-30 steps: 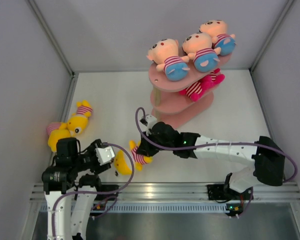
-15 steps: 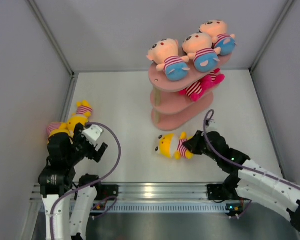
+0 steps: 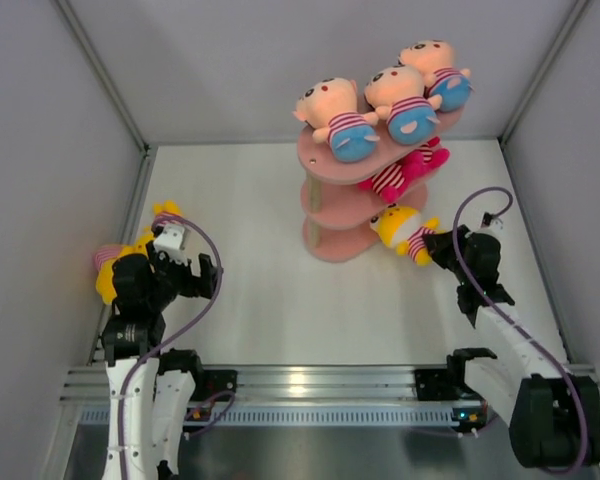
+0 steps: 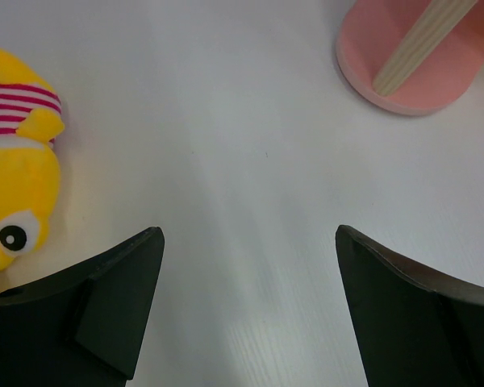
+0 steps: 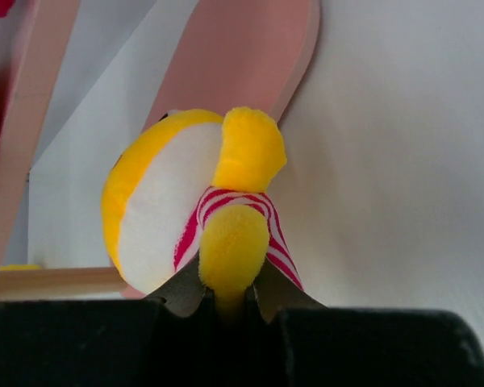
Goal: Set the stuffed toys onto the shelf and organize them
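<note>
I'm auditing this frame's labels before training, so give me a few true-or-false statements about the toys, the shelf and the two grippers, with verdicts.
1. The right gripper is shut on a yellow toy. True.
2. The left gripper holds a toy. False: it is open and holds nothing.
3. Three peach-faced dolls lie on the top board of the shelf. True.
4. The held yellow toy is up at the top board. False: it is by the lower boards, at the shelf's right side.
5. Every toy is on the shelf or in a gripper. False: other yellow toys lie on the table near the left gripper.
</note>
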`<control>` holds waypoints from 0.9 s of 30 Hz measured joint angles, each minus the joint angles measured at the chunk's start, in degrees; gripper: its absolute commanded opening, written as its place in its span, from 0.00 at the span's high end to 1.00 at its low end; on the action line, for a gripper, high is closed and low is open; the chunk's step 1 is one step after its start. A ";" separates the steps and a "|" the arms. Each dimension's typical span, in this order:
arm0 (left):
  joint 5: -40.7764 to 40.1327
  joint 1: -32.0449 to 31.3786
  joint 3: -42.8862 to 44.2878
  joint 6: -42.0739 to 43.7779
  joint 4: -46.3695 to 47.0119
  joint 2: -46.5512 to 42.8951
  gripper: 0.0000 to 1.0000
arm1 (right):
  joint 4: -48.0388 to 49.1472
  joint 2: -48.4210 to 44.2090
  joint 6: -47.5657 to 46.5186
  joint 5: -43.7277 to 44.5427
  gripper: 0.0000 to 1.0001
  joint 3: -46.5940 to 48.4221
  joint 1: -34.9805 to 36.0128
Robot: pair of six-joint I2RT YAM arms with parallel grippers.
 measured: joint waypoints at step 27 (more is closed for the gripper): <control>1.86 3.08 0.00 -2.58 5.57 8.70 0.08 | 34.21 59.10 4.46 -10.49 0.60 30.14 -4.28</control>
